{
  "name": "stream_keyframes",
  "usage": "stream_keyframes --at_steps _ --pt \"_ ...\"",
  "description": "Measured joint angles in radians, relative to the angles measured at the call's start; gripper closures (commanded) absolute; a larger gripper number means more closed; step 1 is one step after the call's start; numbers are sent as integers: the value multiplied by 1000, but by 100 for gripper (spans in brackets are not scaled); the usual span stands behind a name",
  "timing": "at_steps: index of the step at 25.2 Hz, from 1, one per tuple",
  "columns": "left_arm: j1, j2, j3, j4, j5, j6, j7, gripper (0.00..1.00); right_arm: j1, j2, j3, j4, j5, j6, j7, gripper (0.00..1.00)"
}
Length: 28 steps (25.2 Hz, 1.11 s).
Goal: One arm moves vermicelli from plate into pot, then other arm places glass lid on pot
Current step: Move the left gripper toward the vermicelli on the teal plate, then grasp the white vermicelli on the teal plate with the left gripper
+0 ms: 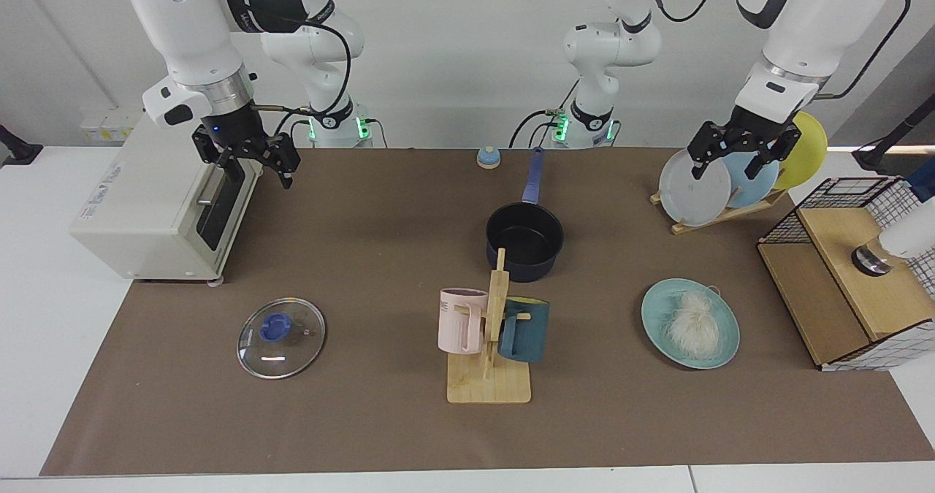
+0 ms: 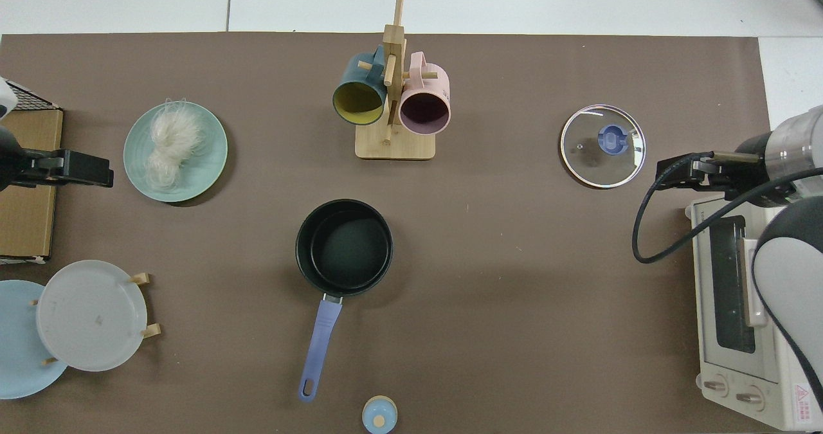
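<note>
The pot (image 1: 524, 241) is seen near the centre of the brown mat (image 1: 365, 405), open, w/ nothing inside; its blue handle points to the far edge, where the arm bases stand. The vermicelli (image 1: 690, 321) is seen as a loose nest on the teal plate (image 1: 719, 350), near the mat's front edge on the left arm's side. Some threads are hung over the plate rim. The glass lid (image 1: 281, 337) is laid flat near the front edge on the right arm's side, knob up, well apart from the toaster oven (image 1: 157, 215).

Between plate and lid the mug rack (image 1: 488, 376) is placed, just in front of the pot, w/ a pink mug (image 1: 460, 321) and a dark teal mug (image 1: 524, 330) hung on it. Open mat is left between pot and plate, also between pot and lid.

The left gripper (image 1: 736, 158) is held high in front of the plate stand (image 1: 719, 215), fingers spread, nothing between them. The right gripper (image 1: 252, 158) is held above the toaster oven's front corner, fingers also spread and empty. In the top view each gripper is found at one short edge of the mat, approx. level w/ the plate and the lid. A small blue bell (image 1: 488, 158) is placed at the far edge, beside the handle tip.
</note>
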Motion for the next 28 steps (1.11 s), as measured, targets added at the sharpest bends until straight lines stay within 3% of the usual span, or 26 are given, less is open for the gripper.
stream_keyframes --at_steps 18,28 --pt "1 19 1 9 13 4 0 0 0 0 0 0 0 0 0 1" --pt "2 189 4 101 15 90 0 0 0 0 0 0 0 0 0 1"
